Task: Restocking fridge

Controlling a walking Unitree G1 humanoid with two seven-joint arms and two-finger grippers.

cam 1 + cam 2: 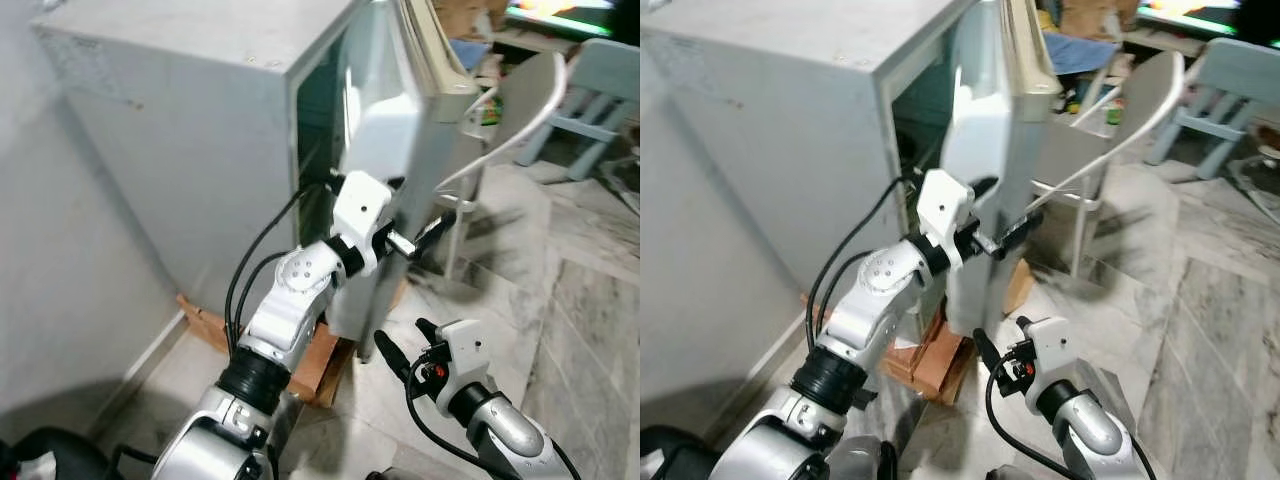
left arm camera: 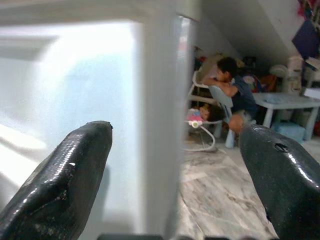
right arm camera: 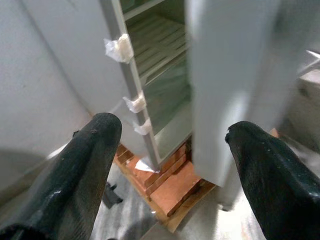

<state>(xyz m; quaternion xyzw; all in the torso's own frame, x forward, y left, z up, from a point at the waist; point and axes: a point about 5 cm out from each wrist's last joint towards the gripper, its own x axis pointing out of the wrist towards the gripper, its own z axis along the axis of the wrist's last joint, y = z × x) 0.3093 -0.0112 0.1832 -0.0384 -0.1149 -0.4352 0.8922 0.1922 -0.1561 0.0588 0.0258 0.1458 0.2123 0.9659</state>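
A small grey fridge (image 1: 190, 130) fills the upper left of the head views, standing on bricks (image 3: 170, 187), its door (image 1: 385, 150) partly open at centre frame. The left arm reaches up from lower left, elbow bent, and the left gripper (image 1: 425, 235) has its fingers spread apart, one on each side of the door's edge. Lower right, the right gripper (image 1: 405, 345) is low, fingers apart, holding nothing. A white chair (image 1: 520, 110) stands upper right.

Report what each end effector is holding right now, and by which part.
Left end effector: open, fingers straddling the free edge of the fridge door, not clamped on it. Right end effector: open, holding nothing, low before the fridge.
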